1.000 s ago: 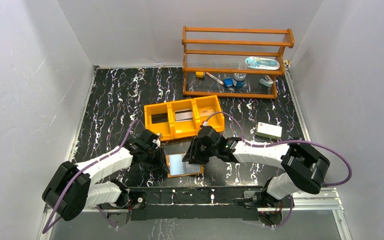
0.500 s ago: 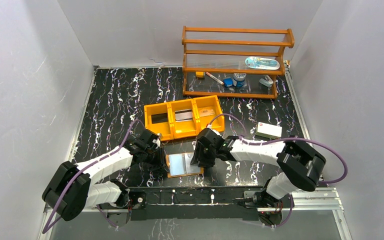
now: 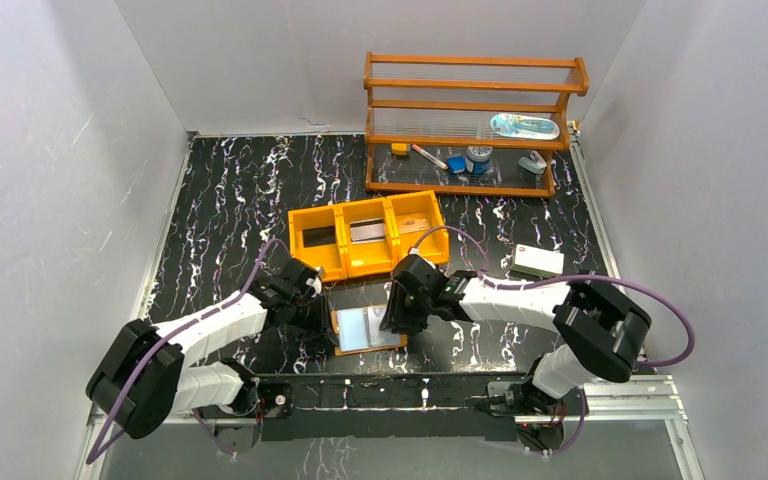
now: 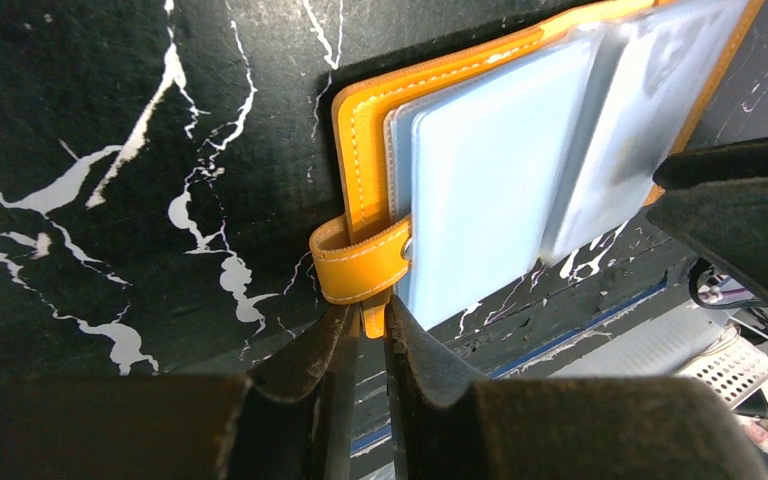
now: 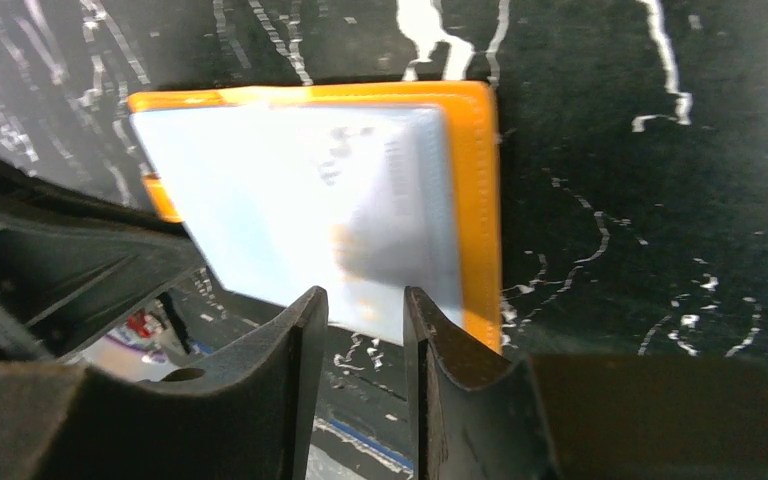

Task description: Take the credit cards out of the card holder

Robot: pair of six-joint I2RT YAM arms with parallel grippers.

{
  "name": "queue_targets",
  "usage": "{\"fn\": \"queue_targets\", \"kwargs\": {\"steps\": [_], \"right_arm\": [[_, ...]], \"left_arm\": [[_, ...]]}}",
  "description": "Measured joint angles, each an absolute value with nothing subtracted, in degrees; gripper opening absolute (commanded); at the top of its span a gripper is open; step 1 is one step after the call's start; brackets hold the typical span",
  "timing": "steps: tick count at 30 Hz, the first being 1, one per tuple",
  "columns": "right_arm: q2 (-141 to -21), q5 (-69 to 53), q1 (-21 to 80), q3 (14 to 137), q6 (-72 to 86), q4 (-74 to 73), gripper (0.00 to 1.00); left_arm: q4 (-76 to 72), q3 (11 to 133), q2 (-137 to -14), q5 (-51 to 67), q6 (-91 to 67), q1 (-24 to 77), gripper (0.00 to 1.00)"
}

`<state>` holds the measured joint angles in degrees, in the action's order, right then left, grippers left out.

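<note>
Pulling a card free will go best if the left claw (image 4: 368, 318) keeps its tight pinch on the snap tab (image 4: 360, 262) of the card holder (image 3: 368, 329). The holder lies open on the table (image 3: 230, 200) between the two arms, near the front edge. The right claw (image 5: 363, 300), jaws partly apart and gripping nothing I can see, should take one card edge only, not the slippery sleeve (image 5: 290, 200). Some cards (image 3: 367, 231) already lie in the orange tray (image 3: 345, 265). Since a second ago the right claw has come down lower over the holder's right side, while the left has not budged.

Open orange card holder (image 3: 368, 329), pale pockets up; credit cards (image 3: 366, 231) in tray (image 3: 345, 264).
</note>
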<state>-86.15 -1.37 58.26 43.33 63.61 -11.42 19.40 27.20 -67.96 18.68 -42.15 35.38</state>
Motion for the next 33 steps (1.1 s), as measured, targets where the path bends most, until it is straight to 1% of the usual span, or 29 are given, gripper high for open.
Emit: {"fn": "queue_targets", "kwargs": {"steps": [5,9,10,11,13,14,15,18,23,26,28,33], "right_arm": [[-83.79,-2.11,58.28,43.33,63.64,-9.21,0.42],[-82.85,-1.87,58.33,43.38,63.7,-8.51,0.49],[-82.85,-1.41,58.33,43.42,63.72,-8.97,0.51],[-82.85,-0.95,58.33,43.51,63.64,-9.61,0.53],[-83.0,0.97,58.43,44.75,62.98,-12.99,0.54],[-83.24,1.93,58.46,45.87,62.54,-14.85,0.55],[-83.68,2.92,58.52,47.22,61.91,-16.49,0.55],[-85.47,4.43,58.52,50.68,60.1,-19.03,0.55],[-89.3,4.8,58.52,52.69,58.5,-20.34,0.56],[-90.89,5.58,58.52,52.84,57.95,-22.31,0.59],[-91.79,6.17,58.54,53.63,57.36,-23.97,0.62],[-93.43,7.97,59.07,56.93,55.66,-26.35,0.67]], "left_arm": [[19.22,27.64,-68.18,18.92,-42.13,35.38,0.14],[19.2,27.79,-68.18,18.94,-42.13,35.38,0.14],[19.22,27.79,-68.18,18.94,-42.13,35.38,0.17],[19.22,27.79,-68.18,18.92,-42.13,35.38,0.24],[19.64,28.01,-68.07,18.68,-42.06,35.38,0.43],[20.27,28.34,-67.79,18.2,-42.11,35.38,0.46],[21.34,28.97,-67.26,17.41,-42.17,35.38,0.52],[25.23,32.4,-64.55,14.33,-42.5,35.38,0.59],[29.21,41.98,-61.39,9.82,-42.54,35.38,0.59],[28.77,45.15,-61.89,9.85,-42.3,35.38,0.55],[28.62,45.67,-63.16,9.78,-42.24,35.38,0.52],[28.8,43.38,-64.88,7.84,-43.62,35.38,0.46]]}}
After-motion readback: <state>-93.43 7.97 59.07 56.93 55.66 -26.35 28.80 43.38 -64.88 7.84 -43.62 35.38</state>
